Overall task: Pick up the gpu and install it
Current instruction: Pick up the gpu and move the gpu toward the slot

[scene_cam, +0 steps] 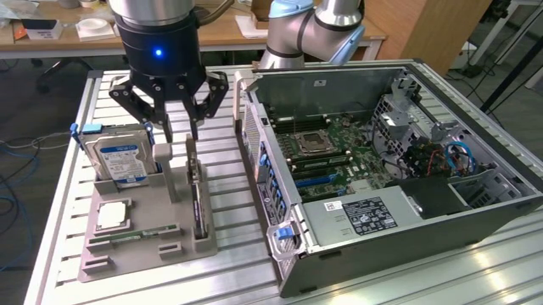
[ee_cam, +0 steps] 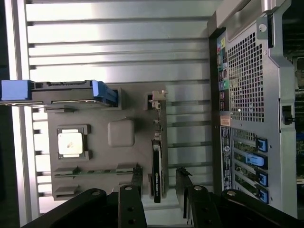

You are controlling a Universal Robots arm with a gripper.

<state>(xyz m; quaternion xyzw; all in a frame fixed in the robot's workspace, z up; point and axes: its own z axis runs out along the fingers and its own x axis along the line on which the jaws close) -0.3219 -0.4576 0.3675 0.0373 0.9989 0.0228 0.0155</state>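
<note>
Beneath parted jaws, the gpu [scene_cam: 200, 203] stands edge-on, faces hidden.

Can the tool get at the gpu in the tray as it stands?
Probably yes: the tool hovers open right above the gpu, whose top edge is bare; the hard drive stands apart.

Universal Robots arm [scene_cam: 331, 28]: silver-grey tubular links, pale blue joint cap [scene_cam: 284, 7]. Black cylindrical wrist housing [scene_cam: 157, 32] bearing a lit blue indicator [scene_cam: 158, 52]; black gripper [scene_cam: 180, 130] of linked bars with silver pivot pins [ee_cam: 126, 189].
</note>
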